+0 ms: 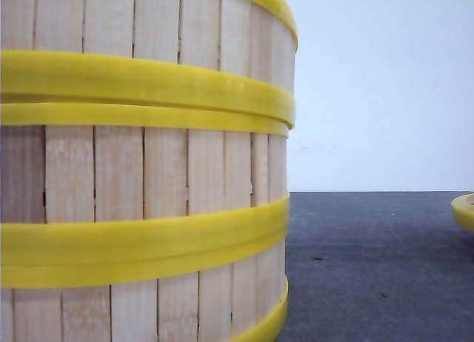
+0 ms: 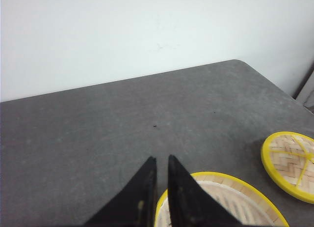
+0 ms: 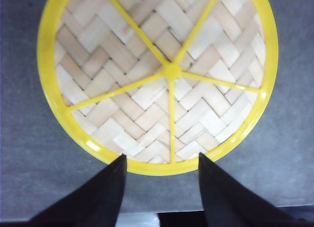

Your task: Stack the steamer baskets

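Stacked round steamer baskets (image 1: 148,179) of pale wood slats with yellow bands, filling the front view's left on the dark grey table (image 1: 370,268).
Flat woven yellow-rimmed lid (image 3: 162,79) under the right gripper (image 3: 162,160), fingers spread, empty; left gripper (image 2: 158,163) nearly closed, empty, above the stack's rim.

We see stacked steamer baskets (image 1: 141,172) standing left on the worktop (image 1: 370,268). A woven lid (image 1: 464,209) lies well apart to their right.
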`<action>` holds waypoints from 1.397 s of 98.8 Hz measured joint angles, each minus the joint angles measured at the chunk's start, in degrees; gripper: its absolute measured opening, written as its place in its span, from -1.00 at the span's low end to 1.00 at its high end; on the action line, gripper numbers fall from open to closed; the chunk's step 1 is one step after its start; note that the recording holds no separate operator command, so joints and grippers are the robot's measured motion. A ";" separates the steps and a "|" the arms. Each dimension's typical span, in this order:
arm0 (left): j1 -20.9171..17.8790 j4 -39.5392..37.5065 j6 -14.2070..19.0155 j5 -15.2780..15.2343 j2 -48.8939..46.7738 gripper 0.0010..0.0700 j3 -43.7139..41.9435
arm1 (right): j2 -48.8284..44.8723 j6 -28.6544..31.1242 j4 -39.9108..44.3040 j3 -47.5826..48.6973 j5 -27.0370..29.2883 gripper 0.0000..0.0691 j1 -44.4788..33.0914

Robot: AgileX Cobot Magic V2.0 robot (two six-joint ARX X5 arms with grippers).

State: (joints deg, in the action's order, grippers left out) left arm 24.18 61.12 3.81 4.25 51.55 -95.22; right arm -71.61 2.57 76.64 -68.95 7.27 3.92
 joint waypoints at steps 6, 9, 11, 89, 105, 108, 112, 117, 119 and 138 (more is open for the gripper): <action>0.00 0.04 0.00 0.02 0.04 -0.99 0.00 | -0.15 -0.26 -0.52 0.00 -0.59 -0.19 -0.72; 0.00 0.04 0.00 0.02 0.04 -0.99 0.00 | -0.39 -0.28 -0.61 0.00 -1.09 -0.19 -0.98; 0.00 0.04 0.00 0.02 0.04 -0.99 0.00 | -0.61 -0.33 -0.59 0.00 -1.38 -0.19 -1.05; 1.09 0.35 0.00 -0.02 0.09 -0.99 0.00 | -3.96 -0.83 -16.22 10.12 1.36 -0.19 -1.51; 1.09 0.35 0.00 -0.02 0.11 -0.99 0.00 | -3.96 -0.81 -20.13 10.12 1.53 -0.19 -1.53; 1.09 0.35 -0.02 -0.02 0.09 -0.99 0.00 | -4.04 -0.81 -20.59 10.12 1.55 -0.19 -1.53; 1.09 0.35 -0.11 -0.02 0.11 -0.99 0.00 | -4.28 -0.81 -21.03 10.12 1.55 -0.21 -1.53; 1.09 0.35 -0.24 -0.09 0.11 -0.99 0.00 | -4.85 -0.81 -21.18 10.10 1.57 -0.24 -1.53; 1.09 0.33 -0.28 -0.17 0.11 -0.99 0.00 | -5.20 -0.81 -21.18 10.10 1.55 -0.25 -1.53; 1.09 0.33 -0.83 -1.16 0.15 -0.99 0.00 | -8.92 -0.81 -20.37 9.92 1.86 -0.26 -1.53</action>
State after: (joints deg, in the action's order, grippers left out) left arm 25.28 61.45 2.98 3.09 51.70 -95.22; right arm -80.53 1.76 56.27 -59.02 9.13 2.39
